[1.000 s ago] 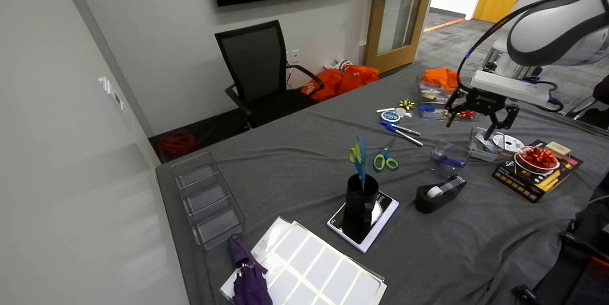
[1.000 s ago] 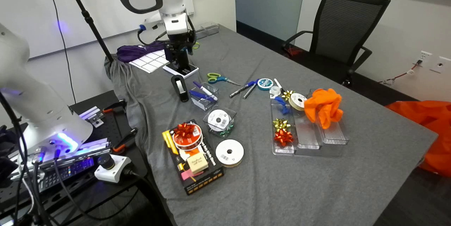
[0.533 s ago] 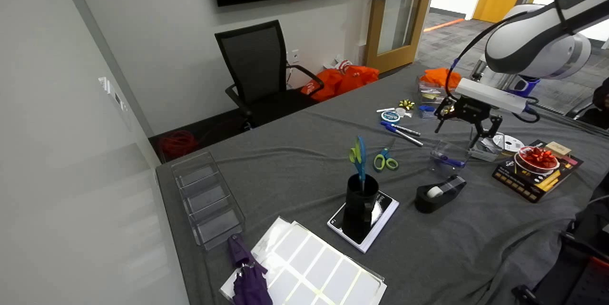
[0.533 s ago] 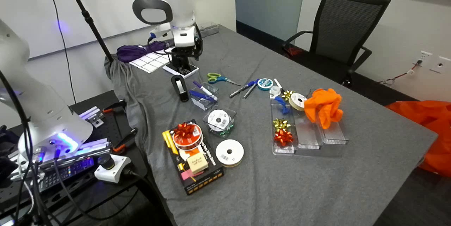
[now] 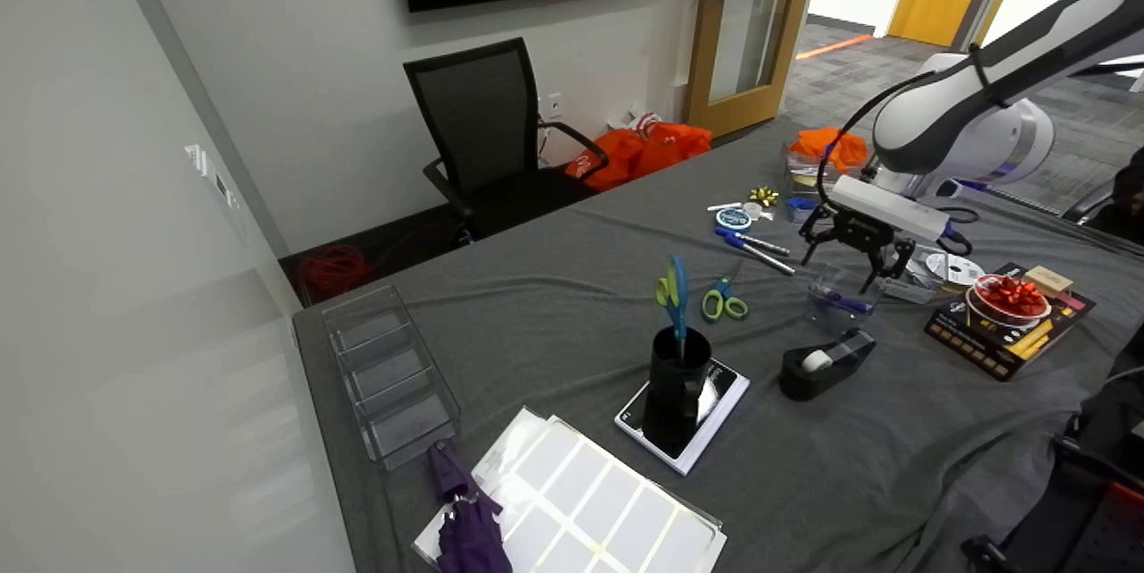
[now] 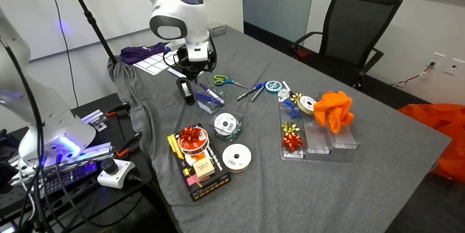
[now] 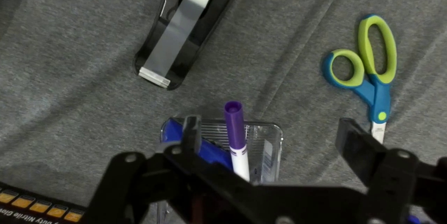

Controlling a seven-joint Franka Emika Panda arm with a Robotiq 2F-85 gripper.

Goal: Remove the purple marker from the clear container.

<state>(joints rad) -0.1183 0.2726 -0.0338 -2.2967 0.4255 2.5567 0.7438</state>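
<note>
The purple marker has a purple cap and white barrel. It leans in the clear container, cap end sticking up over the rim; it also shows in an exterior view. A blue item lies beside it in the container. The container shows in both exterior views. My gripper is open and empty, above the container. In the wrist view the marker's cap appears between the fingers, nearer the left one. The gripper body hides the container's near part. The gripper also shows in both exterior views.
A black tape dispenser and green-blue scissors lie near the container. A clear box with a ribbon spool stands beside it, and a glove box with a red bow. A black pen stand holds more scissors.
My gripper has come lower and moved over toward the clear container, leftward and down in an exterior view. It has stayed open. The marker and container have not moved.
</note>
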